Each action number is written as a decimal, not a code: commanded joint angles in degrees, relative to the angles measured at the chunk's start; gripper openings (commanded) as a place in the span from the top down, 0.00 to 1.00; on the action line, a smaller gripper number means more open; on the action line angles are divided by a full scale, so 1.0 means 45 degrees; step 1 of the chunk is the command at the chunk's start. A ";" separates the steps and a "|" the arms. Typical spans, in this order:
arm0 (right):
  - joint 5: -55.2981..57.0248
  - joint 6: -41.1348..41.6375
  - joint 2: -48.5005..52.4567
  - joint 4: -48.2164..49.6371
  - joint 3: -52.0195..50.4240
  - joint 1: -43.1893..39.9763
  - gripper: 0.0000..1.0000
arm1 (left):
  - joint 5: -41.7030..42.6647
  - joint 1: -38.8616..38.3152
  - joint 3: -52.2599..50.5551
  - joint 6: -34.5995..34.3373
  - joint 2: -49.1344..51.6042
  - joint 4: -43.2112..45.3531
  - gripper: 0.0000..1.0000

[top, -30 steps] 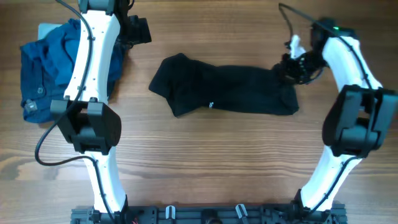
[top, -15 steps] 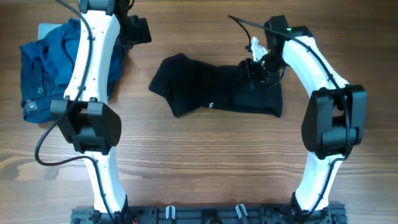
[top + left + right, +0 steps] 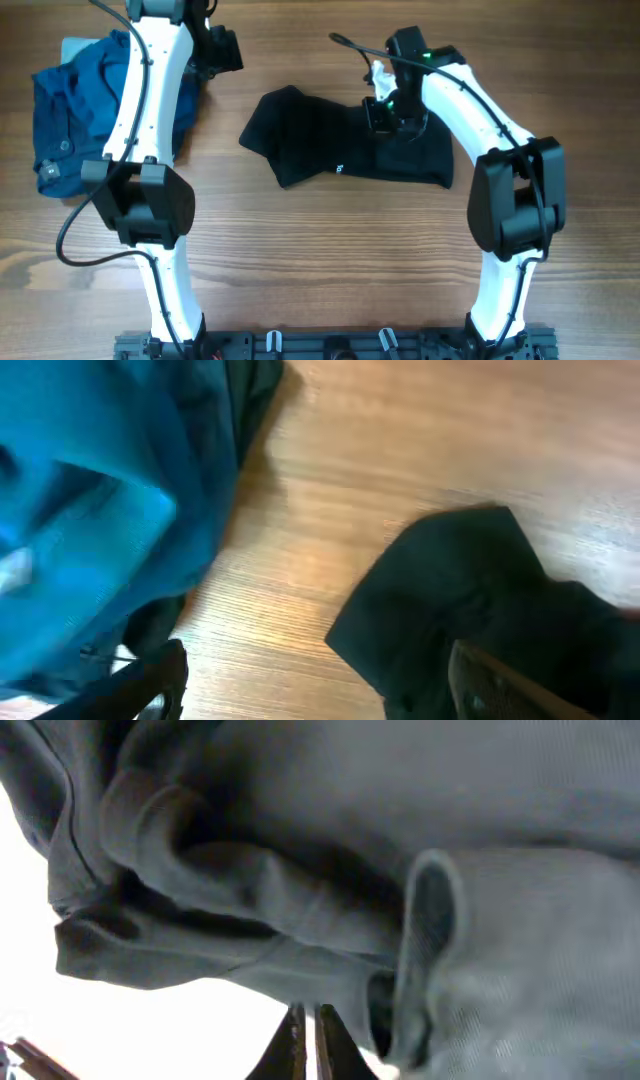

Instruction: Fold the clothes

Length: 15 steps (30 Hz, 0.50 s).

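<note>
A black garment lies across the middle of the wooden table, its right end folded back over itself. My right gripper sits over the garment's upper middle and is shut but empty, just off the folded edge. In the right wrist view the fingers are pinched together beside the bunched dark cloth. My left gripper hangs at the far left, between a pile of blue clothes and the black garment. It is open and empty over bare wood, with blue cloth on one side and the black garment on the other.
The blue pile rests on a pale folded piece at the far left corner. The table is bare wood in front of the garment. Both arm bases stand at the near edge.
My right gripper has moved left, drawing the garment's right end over its middle. The garment is shorter on the right. The left arm has not moved.
</note>
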 commanded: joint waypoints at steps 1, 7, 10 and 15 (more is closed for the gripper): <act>0.0282 -0.0495 -0.0942 -0.0792 0.1477 -0.0729 0.78 | 0.0986 0.0058 -0.1841 0.0534 -0.0170 0.0107 0.18; 0.0389 -0.1428 -0.2433 -0.1253 0.1933 -0.1598 0.36 | 0.3682 0.0272 -0.5751 0.2691 -0.0170 0.2924 0.19; 0.0393 -0.1433 -0.2497 -0.1438 0.1933 -0.1695 0.36 | 0.4755 0.0306 -0.6577 0.4430 -0.0170 0.3847 0.18; 0.0389 -0.1423 -0.2497 -0.1569 0.1933 -0.1695 0.38 | 0.5367 0.0306 -0.7582 0.6062 -0.0165 0.4935 0.18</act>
